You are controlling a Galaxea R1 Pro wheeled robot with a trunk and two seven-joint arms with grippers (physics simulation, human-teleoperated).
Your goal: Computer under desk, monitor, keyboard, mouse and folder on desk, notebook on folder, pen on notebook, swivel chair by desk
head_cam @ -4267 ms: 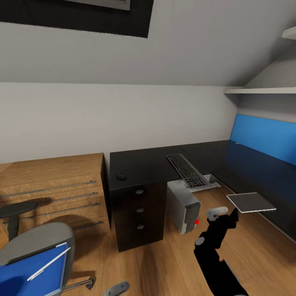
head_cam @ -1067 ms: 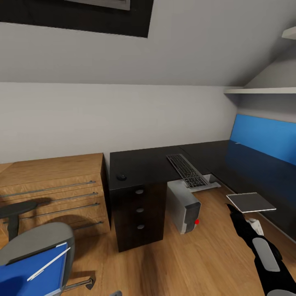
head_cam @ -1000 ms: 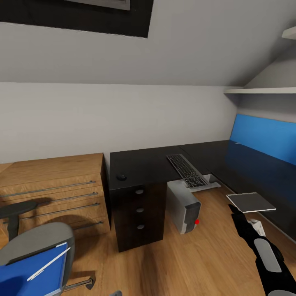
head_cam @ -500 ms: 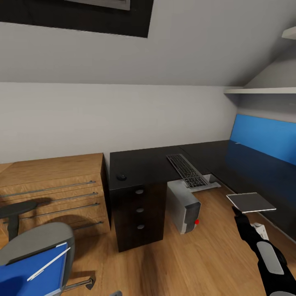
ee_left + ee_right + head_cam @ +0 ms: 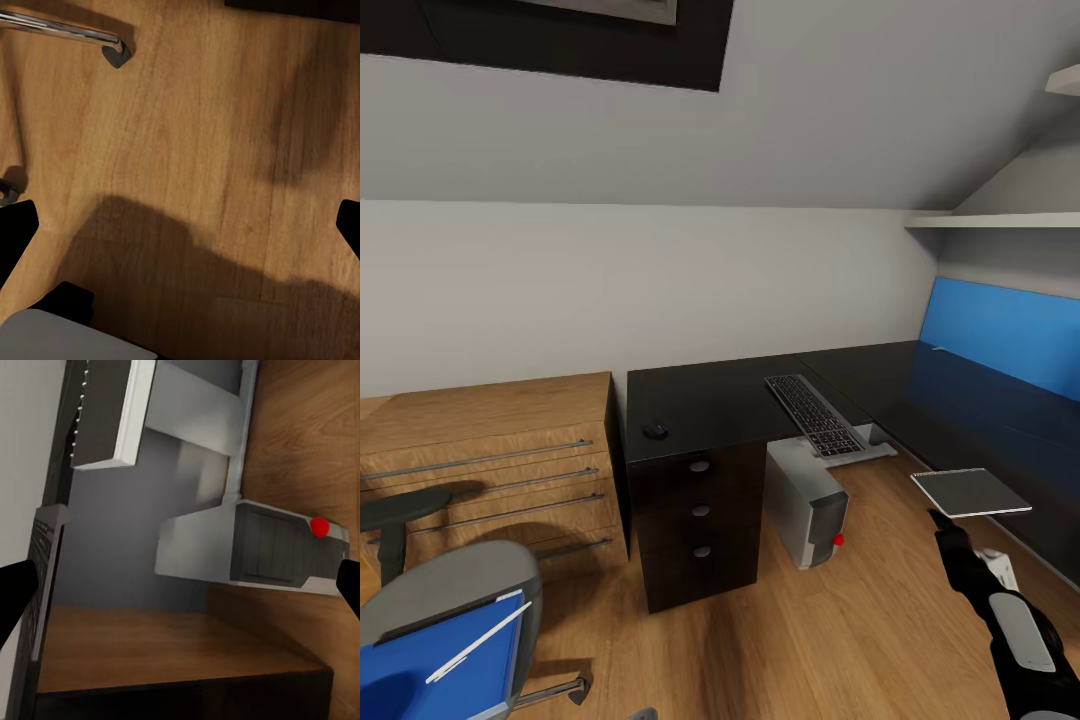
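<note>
Right gripper (image 5: 960,545) lower, notebook (image 5: 970,492) unmoved

The desk (image 5: 730,395) top is shining glossy black, and the floor (image 5: 840,620) is showing smooth, grained wood. The chest of drawers (image 5: 490,450) is looking like pale wood with metal rails, the chair (image 5: 450,590) matt grey cloth.

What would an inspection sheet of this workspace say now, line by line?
Surface: desk, glossy black top; keyboard and mouse on it.
Job's things: computer under the desk; folder on the swivel chair, pen across it; notebook by the desk's right wing.
Clutter: nothing seen.
Grippers: left gripper open above the floor; right gripper open, low, near the notebook.
Cables: nothing seen.
Surroundings: wooden chest of drawers left of the desk; wall shelf.
</note>
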